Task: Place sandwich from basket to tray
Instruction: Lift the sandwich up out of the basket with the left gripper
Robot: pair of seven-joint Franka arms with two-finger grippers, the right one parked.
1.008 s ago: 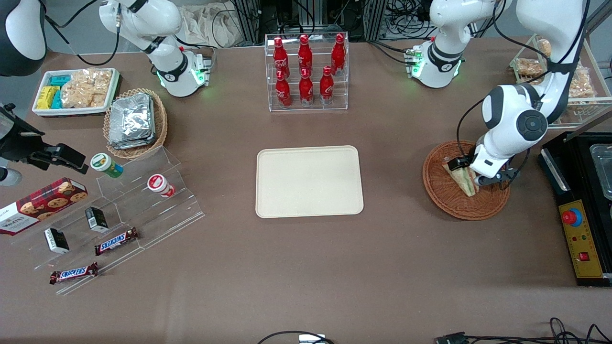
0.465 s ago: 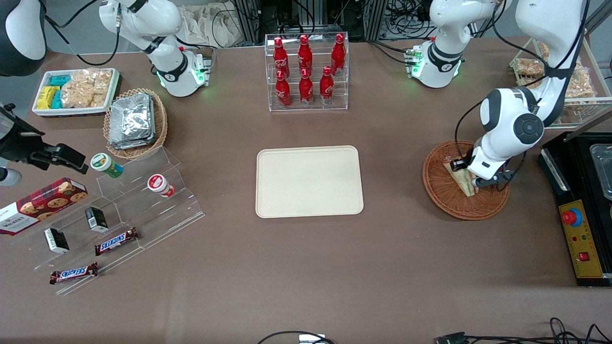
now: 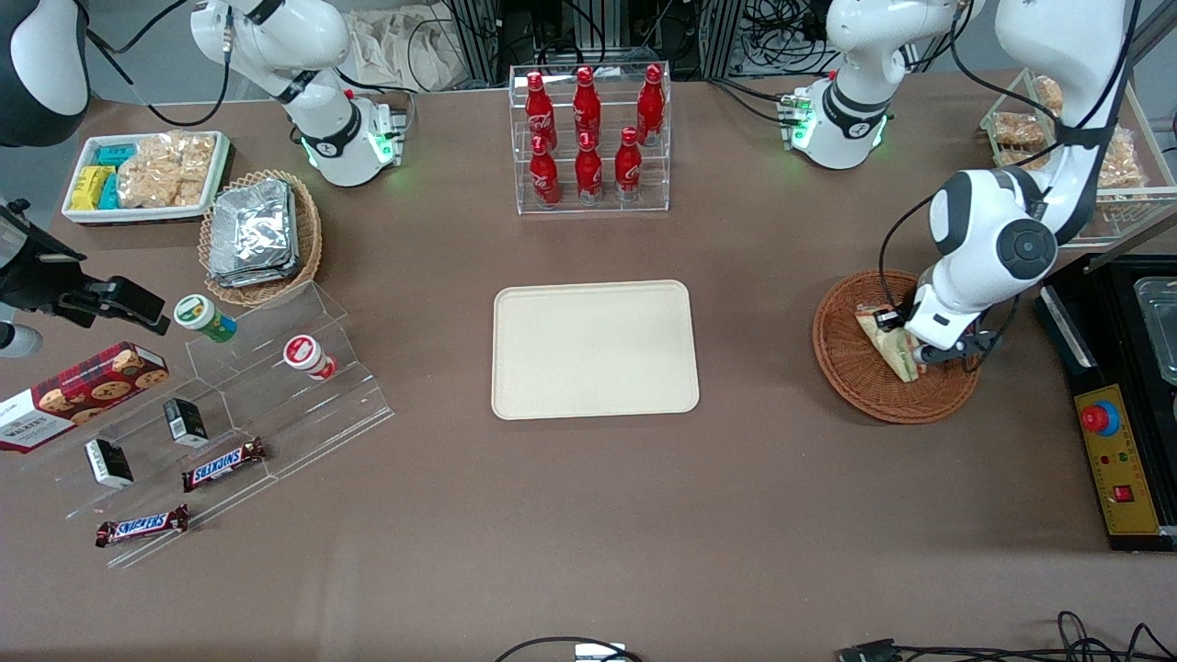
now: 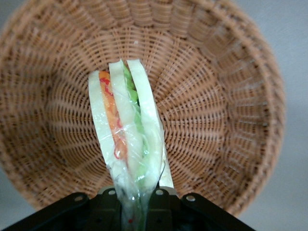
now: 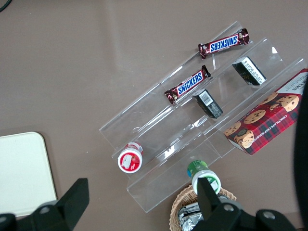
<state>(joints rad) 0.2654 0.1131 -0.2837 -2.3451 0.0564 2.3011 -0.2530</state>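
Front view shows you the brown counter [image 3: 588, 515] bearing the cream tray [image 3: 595, 349] at mid-table, the wicker basket [image 3: 851, 368] toward the working arm's end, and inside it your gripper [image 3: 906, 342], fingers [image 4: 159, 195] clamped on the wrapped sandwich [image 4: 127, 139] held over the weave.

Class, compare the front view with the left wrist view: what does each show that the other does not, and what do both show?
Of the two, only the front view shows the tray, the cola bottles and the working arm over the basket.

Only the left wrist view shows the sandwich's layers close up, and the gripper shut on its narrow end.

Both show the sandwich over the basket.
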